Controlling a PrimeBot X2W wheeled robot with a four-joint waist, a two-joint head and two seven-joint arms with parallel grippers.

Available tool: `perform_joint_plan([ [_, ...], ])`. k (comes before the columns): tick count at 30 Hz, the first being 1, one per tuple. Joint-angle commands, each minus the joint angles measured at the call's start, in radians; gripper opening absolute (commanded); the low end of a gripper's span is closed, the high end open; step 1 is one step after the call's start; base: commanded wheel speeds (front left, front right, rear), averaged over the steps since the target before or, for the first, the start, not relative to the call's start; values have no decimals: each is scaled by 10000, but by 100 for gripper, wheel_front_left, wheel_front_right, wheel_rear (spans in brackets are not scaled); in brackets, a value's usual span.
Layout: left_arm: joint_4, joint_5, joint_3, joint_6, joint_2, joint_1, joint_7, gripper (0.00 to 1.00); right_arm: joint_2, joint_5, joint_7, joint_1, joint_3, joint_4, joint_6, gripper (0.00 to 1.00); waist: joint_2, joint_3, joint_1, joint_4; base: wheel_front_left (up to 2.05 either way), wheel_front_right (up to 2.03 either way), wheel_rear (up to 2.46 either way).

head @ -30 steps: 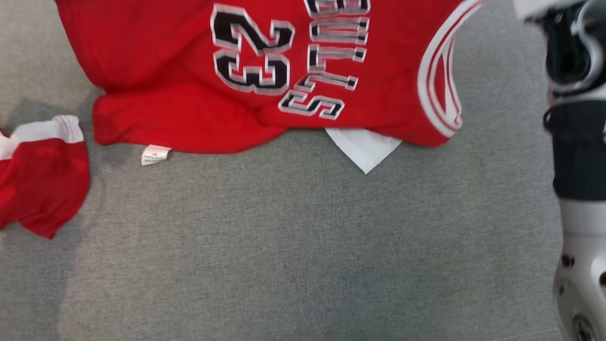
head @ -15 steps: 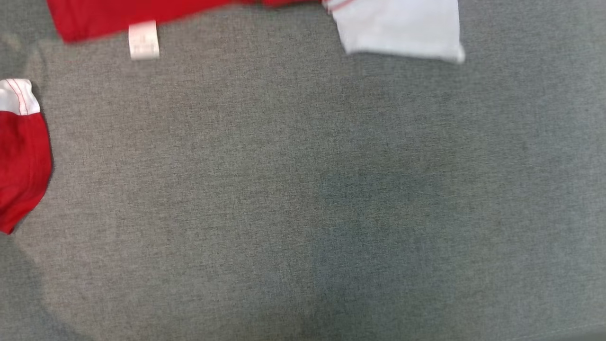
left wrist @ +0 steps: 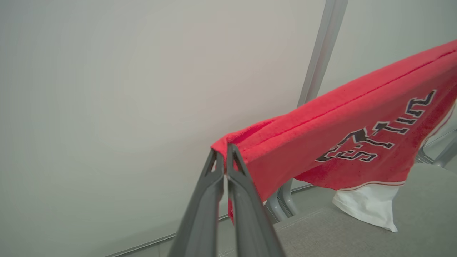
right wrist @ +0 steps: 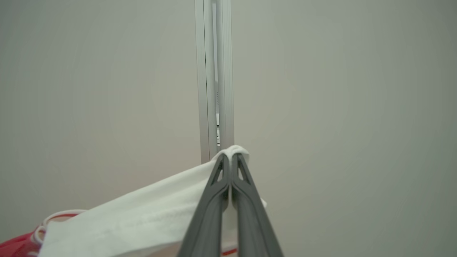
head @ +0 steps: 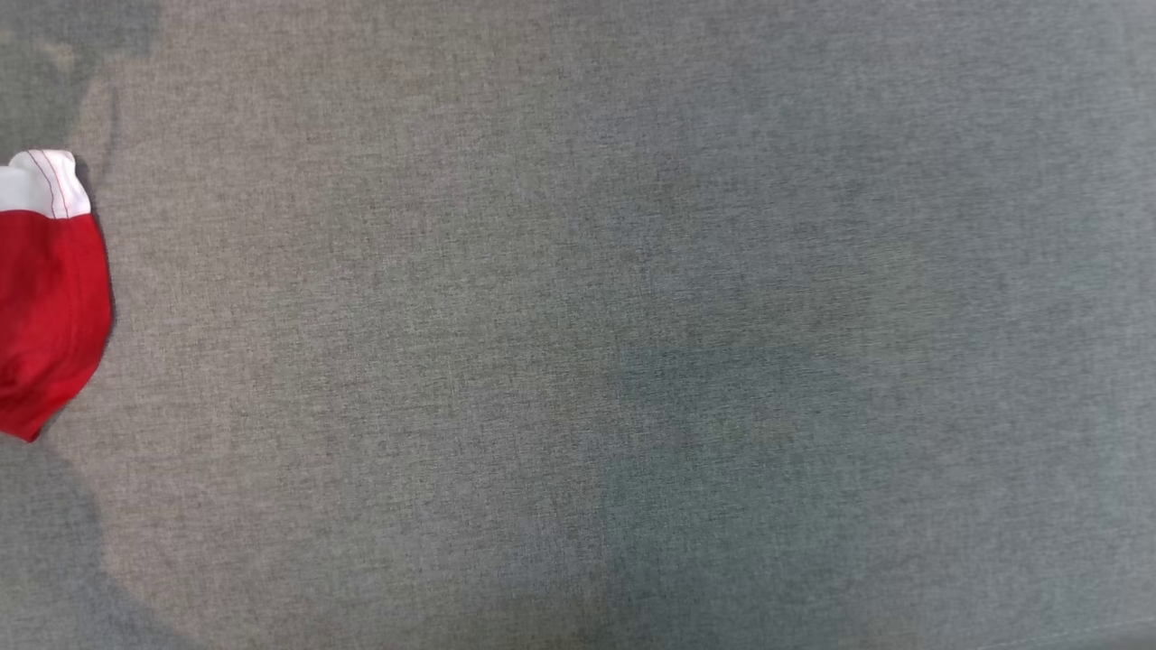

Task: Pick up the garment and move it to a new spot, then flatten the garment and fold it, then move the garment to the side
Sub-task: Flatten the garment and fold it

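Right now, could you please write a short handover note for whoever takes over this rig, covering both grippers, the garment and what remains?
Left gripper: shut on a red edge of the jersey, held up in the air.
Right gripper: shut on the white fabric, apparently part of the same jersey.
Jersey: lifted, with a white corner hanging low over the grey surface.
A separate red and white cloth lies at the surface's left edge in the head view.
Done: pick-up.
Left: set it down at a new spot, flatten, fold, move aside.
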Motion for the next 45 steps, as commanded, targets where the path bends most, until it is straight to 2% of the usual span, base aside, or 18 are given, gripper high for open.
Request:
perform_joint_plan([
  [1, 100, -184, -282, 6, 140, 323, 60, 0, -64, 116, 58, 259, 177, 131, -1, 0, 0, -113, 0, -53, 0, 0, 0],
  [11, -424, -1421, -2185, 5, 800, 2428, 380, 0, -61, 875, 872, 3171, 1654, 671, -1, 0, 0, -1571, 0, -210, 0, 0, 0],
  [15, -783, -2185, -2704, 5, 992, 3561, 592, 0, -182, 1164, 1465, 4570, 2224, 466, -2, 0, 0, -2384, 0, -161, 0, 0, 0],
  [19, -1103, -2485, -3125, 5, 1139, 4323, 797, 0, -410, 1635, 2186, 5702, 2750, 122, -2, 0, 0, -2999, 0, -107, 0, 0, 0],
  [21, -1341, -2729, -3333, 5, 1143, 4867, 961, 0, -669, 1948, 2770, 6459, 3379, -337, -2, 0, 0, -3400, 0, -68, 0, 0, 0],
  [25, -1873, -2876, -3624, 5, 1204, 5852, 1339, 0, -1699, 2839, 3972, 8148, 4408, -1500, -2, 0, 0, -4112, 0, 27, 0, 0, 0],
  [33, -2705, -2942, -3837, 5, 1097, 7543, 2387, 0, -3571, 4628, 6600, 11264, 5023, -4390, -2, 0, 0, -5198, 0, 106, 0, 0, 0],
  [36, -3039, -3181, -3858, 69, 1138, 8122, 2736, 0, -4097, 5075, 7556, 12334, 4814, -5450, -2, 0, 0, -5457, 0, 78, 0, 0, 0],
  [39, -3418, -3317, -3865, 212, 1251, 8648, 2895, 0, -4331, 5364, 8511, 13470, 4384, -6407, -2, 0, 0, -5596, 0, 45, 0, 0, 0],
  [45, -4510, -3322, -3886, 301, 1749, 9717, 3597, 0, -4187, 5194, 10338, 15657, 3195, -8150, -2, 0, 0, -5682, 0, -4, 0, 0, 0],
])
